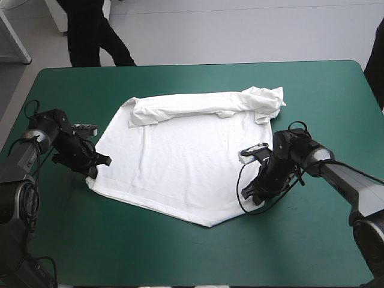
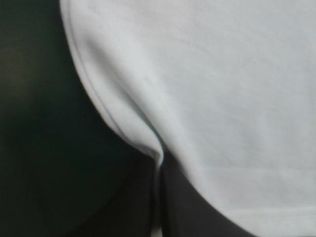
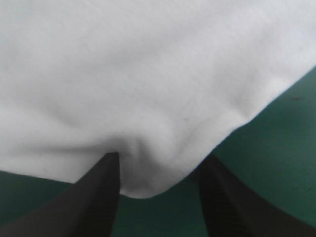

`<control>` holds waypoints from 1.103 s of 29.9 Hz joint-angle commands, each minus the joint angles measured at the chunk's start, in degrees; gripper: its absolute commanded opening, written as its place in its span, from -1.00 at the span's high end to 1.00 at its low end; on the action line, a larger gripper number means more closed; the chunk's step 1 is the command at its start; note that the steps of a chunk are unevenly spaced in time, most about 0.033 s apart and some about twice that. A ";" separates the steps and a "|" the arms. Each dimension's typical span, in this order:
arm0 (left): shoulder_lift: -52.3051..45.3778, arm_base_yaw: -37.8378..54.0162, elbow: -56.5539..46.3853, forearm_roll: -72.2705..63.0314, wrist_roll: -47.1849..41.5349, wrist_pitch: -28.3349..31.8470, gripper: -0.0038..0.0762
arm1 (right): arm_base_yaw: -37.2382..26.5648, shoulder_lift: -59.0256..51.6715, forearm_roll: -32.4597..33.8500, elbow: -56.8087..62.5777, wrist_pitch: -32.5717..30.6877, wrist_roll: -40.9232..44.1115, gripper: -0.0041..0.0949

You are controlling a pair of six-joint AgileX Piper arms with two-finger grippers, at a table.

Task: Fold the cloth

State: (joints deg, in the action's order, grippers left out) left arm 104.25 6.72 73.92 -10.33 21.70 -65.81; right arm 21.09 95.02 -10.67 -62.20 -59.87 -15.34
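Observation:
The white T-shirt (image 1: 180, 156) lies spread on the teal-green cover, its far part folded over into a rumpled band (image 1: 204, 105). My left gripper (image 1: 96, 171) sits at the shirt's near left corner. In the left wrist view its black fingers (image 2: 173, 197) meet in one arch, shut on a pinched fold of the T-shirt (image 2: 222, 74). My right gripper (image 1: 249, 195) rests low at the shirt's right edge. In the right wrist view its fingers (image 3: 98, 197) stand apart, open, and the hem of the T-shirt (image 3: 148, 74) bulges between them.
Bare teal-green cover (image 1: 180, 258) runs along the front of the table and on both sides of the shirt. The shirt's near point (image 1: 210, 223) reaches toward the front edge. The table's far edge (image 1: 198, 63) lies just beyond the folded band.

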 commanded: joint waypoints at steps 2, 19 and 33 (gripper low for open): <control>-1.12 -0.31 0.26 -2.26 0.25 0.54 0.96 | 0.15 0.31 -7.24 -0.88 1.51 -4.94 0.45; -20.18 -0.41 0.26 -8.35 2.94 -2.05 0.96 | 0.15 -5.07 -5.48 -21.73 -9.32 -0.52 0.94; -38.79 -0.41 26.33 -20.62 4.62 0.97 0.96 | 0.15 -15.72 0.04 -63.46 -11.12 5.82 0.94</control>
State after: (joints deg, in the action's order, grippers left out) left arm 67.24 6.51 91.04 -26.56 26.21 -68.05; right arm 21.14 82.37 -10.18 -118.20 -71.53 -9.93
